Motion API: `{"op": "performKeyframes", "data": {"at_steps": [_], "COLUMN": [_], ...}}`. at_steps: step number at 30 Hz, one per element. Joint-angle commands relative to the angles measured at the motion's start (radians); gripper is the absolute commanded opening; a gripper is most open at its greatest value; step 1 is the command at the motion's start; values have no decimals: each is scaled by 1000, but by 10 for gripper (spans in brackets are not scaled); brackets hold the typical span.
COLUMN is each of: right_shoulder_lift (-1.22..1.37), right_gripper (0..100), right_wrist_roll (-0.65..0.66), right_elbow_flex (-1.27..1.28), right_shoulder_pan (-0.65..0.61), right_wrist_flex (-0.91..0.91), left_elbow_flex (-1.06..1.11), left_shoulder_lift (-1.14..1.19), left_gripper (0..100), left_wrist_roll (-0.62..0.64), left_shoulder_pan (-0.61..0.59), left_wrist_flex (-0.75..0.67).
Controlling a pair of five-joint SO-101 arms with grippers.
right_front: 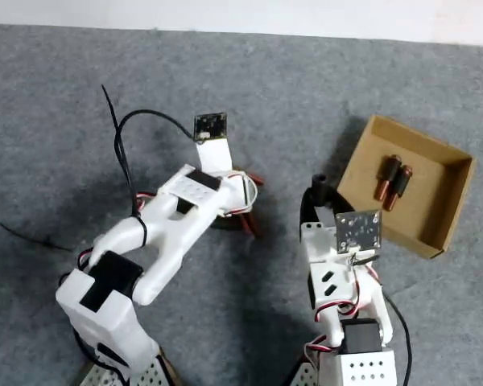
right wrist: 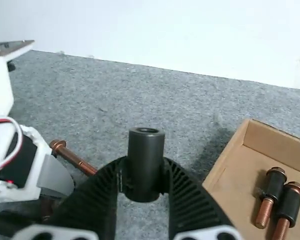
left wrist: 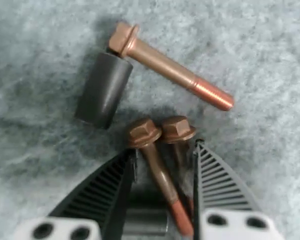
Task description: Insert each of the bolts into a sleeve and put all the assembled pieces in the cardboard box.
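- High view: you have the grey table [right_front: 56,104] open across its far side and its left part, up to the strip of white wall [right_front: 241,12] at the far edge.
- The cardboard box [right_front: 431,205] sits on the right of the table, turned at an angle. Its left wall is just beside the tip of your right arm.
- Two assembled pieces [right_front: 389,177] lie side by side on the box floor, toward its far side. The nearer part of the floor is bare.
- Your right gripper [right wrist: 144,172] has its jaws pinching a black sleeve [right wrist: 146,150]. The sleeve stands upright with its bore facing up, near the box's left wall but outside it.
- Your left gripper [left wrist: 164,150] is low over the table with its jaws spread. Two bolts [left wrist: 157,172] lie between them, heads toward the tips.
- You cannot tell whether either jaw touches a bolt.
- Just past those tips a loose sleeve [left wrist: 102,90] lies on its side. The head of a third bolt [left wrist: 170,70] rests against one end, and its shank angles away across the table.
- Room between your two arms is narrow.
- A black cable [right_front: 121,153] loops over the table beside the left arm, and a thin black tie [right_front: 32,237] lies further to the left.
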Motion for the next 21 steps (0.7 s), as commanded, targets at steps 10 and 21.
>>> {"op": "performKeyframes", "data": {"at_steps": [10,21], "right_shoulder_lift": [-24,-24], "right_gripper": [4,4], "right_wrist_roll": [11,11], "right_elbow_flex": [93,93], "right_shoulder_pan": [8,8], "right_wrist_flex": [16,16], "left_elbow_flex": [-15,27], "left_shoulder_lift": [-99,-154], "left_gripper": [168,168], "left_wrist_roll": [9,9], "left_shoulder_pan": [-10,-22], "left_wrist_flex": [127,158]}}
